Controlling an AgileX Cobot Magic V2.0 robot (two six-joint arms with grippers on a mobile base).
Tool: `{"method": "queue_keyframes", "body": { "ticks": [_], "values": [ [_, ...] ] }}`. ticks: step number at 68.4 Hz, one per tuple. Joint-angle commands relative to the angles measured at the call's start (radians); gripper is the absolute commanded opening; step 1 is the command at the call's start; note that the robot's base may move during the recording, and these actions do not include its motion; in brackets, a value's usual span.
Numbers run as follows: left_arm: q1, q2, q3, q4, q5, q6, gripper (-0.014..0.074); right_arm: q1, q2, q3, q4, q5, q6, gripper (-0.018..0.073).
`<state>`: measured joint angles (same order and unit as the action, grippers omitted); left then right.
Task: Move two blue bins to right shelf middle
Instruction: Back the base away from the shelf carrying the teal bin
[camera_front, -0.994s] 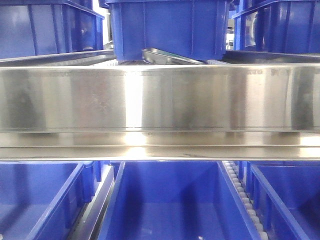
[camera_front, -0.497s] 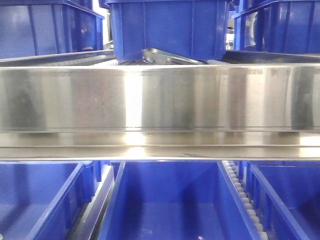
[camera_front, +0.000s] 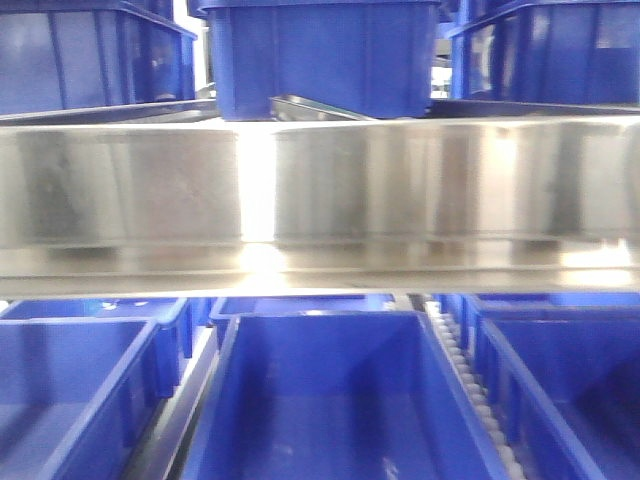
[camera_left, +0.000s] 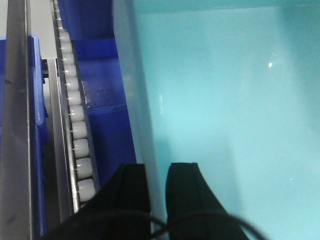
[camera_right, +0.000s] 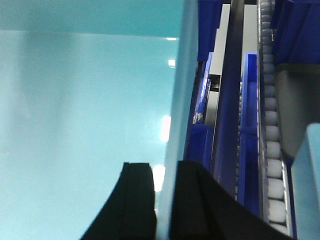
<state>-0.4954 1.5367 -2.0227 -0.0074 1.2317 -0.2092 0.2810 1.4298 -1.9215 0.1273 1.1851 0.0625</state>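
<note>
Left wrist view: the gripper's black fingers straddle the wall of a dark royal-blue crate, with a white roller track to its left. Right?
No. The left gripper straddles the wall of a pale sky-blue bin, not a dark crate, as the left wrist view shows. The white roller track does lie to its left.
</note>
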Motion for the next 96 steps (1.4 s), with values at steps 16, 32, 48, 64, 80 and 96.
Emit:
{"method": "queue_keyframes", "body": {
  "ticks": [16, 32, 48, 64, 80, 96],
  "values": [
    [0.001, -0.016, -0.013, 0.015, -0.011, 0.014, -0.0111, -0.008, -0.015, -0.01, -0.024, -0.042, -0.018, -0.0153],
    [0.001, -0.016, -0.013, 0.015, -0.011, 0.014, -0.0111, -0.008, -0.015, -0.01, -0.024, -0.042, -0.018, -0.0153],
    [0.001, -0.016, -0.013, 0.015, -0.011, 0.014, -0.0111, -0.008, -0.015, -0.01, -0.024, -0.042, -0.018, -0.0153],
    [0.001, -0.016, -0.013, 0.015, -0.011, 0.014, -0.0111, -0.008, -0.015, -0.01, -0.024, -0.042, -0.018, -0.0153],
    [0.001, -0.016, -0.013, 0.015, -0.011, 0.014, -0.0111, -0.008, -0.015, -0.01, -0.024, -0.042, -0.018, -0.0153],
    [0.001, -0.016, -0.013, 0.015, -0.011, 0.014, -0.0111, -0.008, -0.015, -0.01, -0.024, -0.042, -0.018, -0.0153]
  ]
}}
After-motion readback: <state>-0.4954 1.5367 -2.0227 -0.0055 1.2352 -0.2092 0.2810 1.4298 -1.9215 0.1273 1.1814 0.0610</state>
